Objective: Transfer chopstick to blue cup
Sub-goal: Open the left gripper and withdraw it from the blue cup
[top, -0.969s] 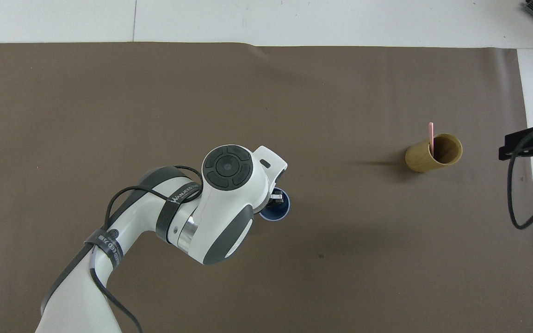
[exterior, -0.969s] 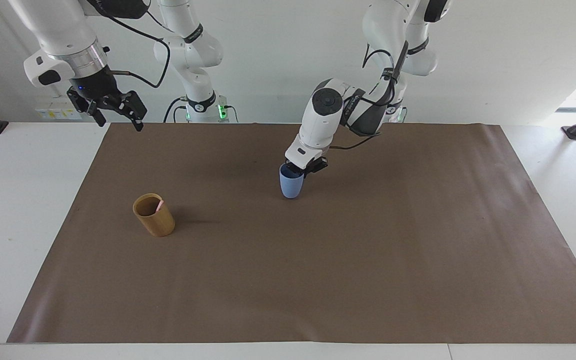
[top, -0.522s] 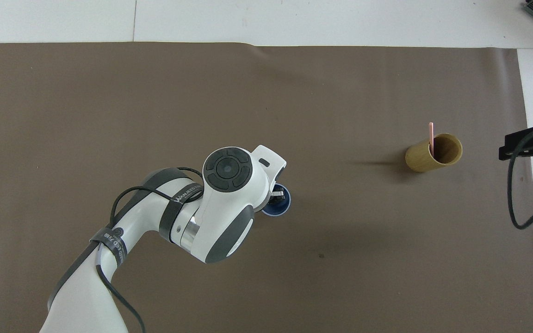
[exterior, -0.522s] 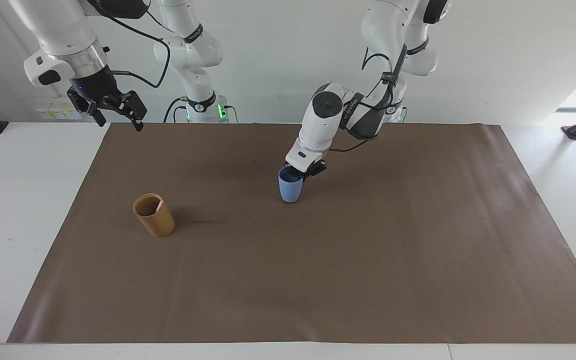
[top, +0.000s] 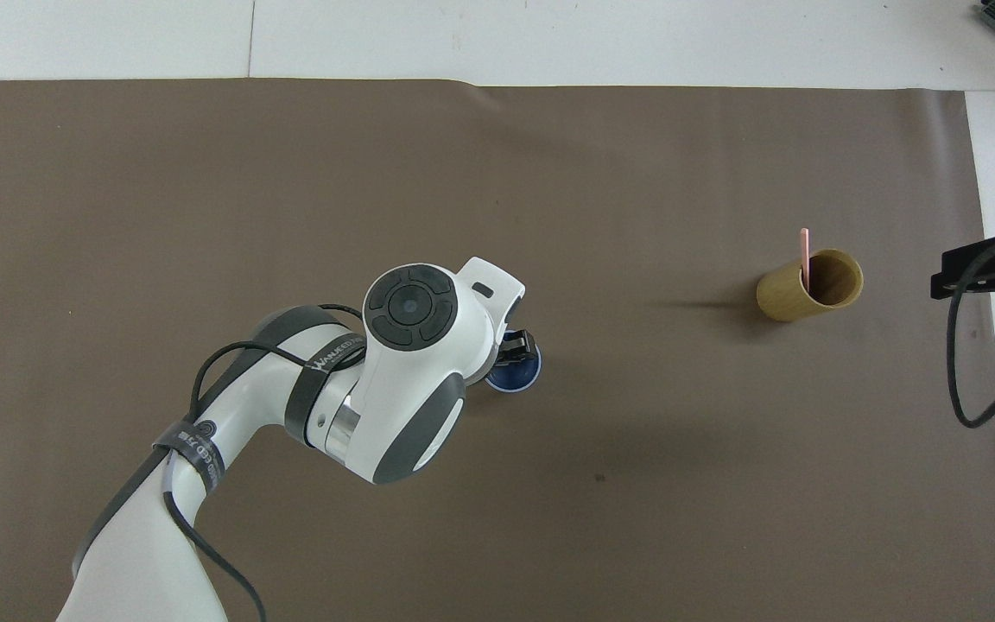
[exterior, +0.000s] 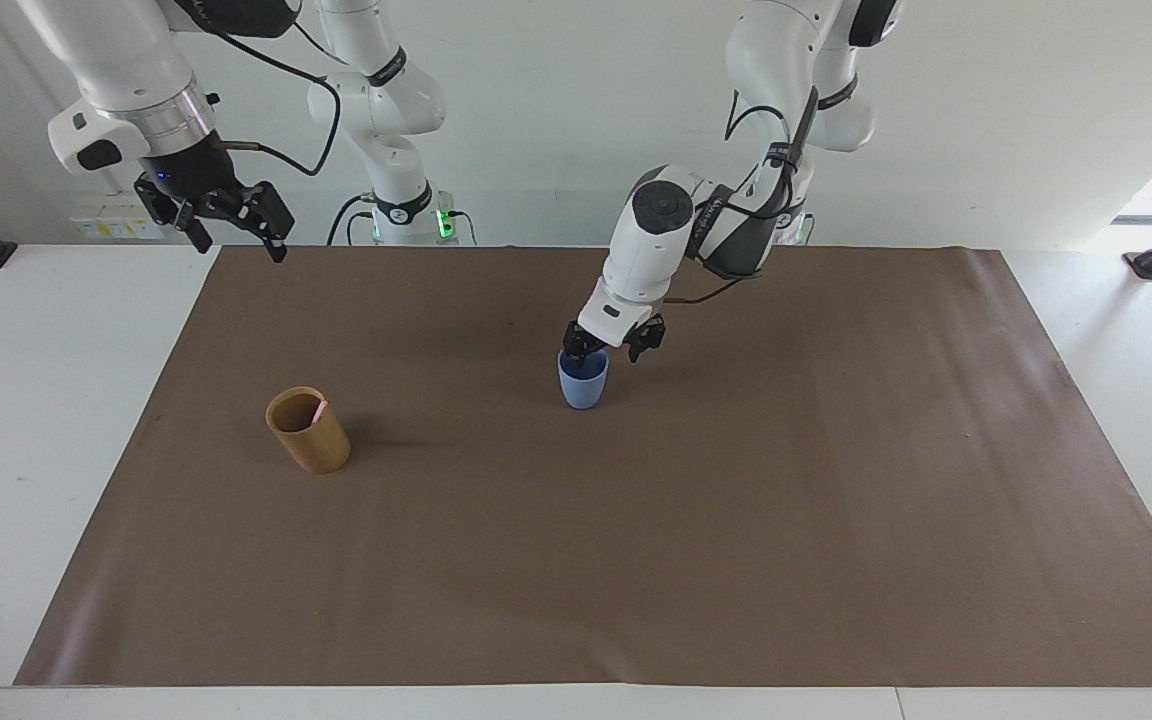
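Over the blue cup [exterior: 583, 380], the left gripper [exterior: 614, 345] now has its fingers spread and grips nothing; half a second ago they were shut on the cup's rim. The cup stands upright on the brown mat [exterior: 736, 520], mid-table, released. Judgement: the cup is placed and the left arm's part is likely finished. One pink chopstick [top: 804, 250] leans in the bamboo cup [exterior: 308, 430], well apart toward the right arm's end; transfer has not begun. The right gripper [exterior: 236, 215] waits, raised over the mat's edge, fingers parted, unchanged.
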### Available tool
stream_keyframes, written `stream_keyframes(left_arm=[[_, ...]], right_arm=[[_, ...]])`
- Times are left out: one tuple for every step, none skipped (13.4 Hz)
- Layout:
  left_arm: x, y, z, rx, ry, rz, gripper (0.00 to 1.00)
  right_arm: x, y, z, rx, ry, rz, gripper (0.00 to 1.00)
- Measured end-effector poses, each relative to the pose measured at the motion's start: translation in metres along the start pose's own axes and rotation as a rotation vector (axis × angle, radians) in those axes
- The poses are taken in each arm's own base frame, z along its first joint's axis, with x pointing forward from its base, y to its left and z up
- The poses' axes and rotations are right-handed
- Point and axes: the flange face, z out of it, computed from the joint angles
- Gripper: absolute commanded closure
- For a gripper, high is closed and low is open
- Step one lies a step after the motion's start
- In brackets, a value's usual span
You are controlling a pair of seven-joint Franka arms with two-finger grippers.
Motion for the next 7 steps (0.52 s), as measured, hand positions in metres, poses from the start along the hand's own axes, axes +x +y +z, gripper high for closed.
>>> stream_keyframes(left_arm=[[0.009, -0.007, -0.014, -0.007, 0.010, -0.018, 0.00], [0.019, -0.017, -0.031, -0.017, 0.023, -0.039, 0.00], [0.029, -0.028, -0.050, -0.029, 0.039, -0.060, 0.00], [0.037, -0.041, -0.067, -0.038, 0.054, -0.073, 0.00], [0.044, -0.055, -0.083, -0.040, 0.061, -0.072, 0.00], [0.049, -0.071, -0.100, -0.036, 0.062, -0.056, 0.00], [0.053, -0.087, -0.115, -0.028, 0.057, -0.036, 0.00]], right_arm=[[0.000, 0.000, 0.000, 0.000, 0.000, 0.000, 0.00], [0.000, 0.000, 0.000, 0.000, 0.000, 0.000, 0.00], [0.000, 0.000, 0.000, 0.000, 0.000, 0.001, 0.00], [0.000, 0.000, 0.000, 0.000, 0.000, 0.001, 0.00], [0.000, 0.000, 0.000, 0.000, 0.000, 0.001, 0.00], [0.000, 0.000, 0.000, 0.000, 0.000, 0.001, 0.00], [0.000, 0.000, 0.000, 0.000, 0.000, 0.001, 0.00]])
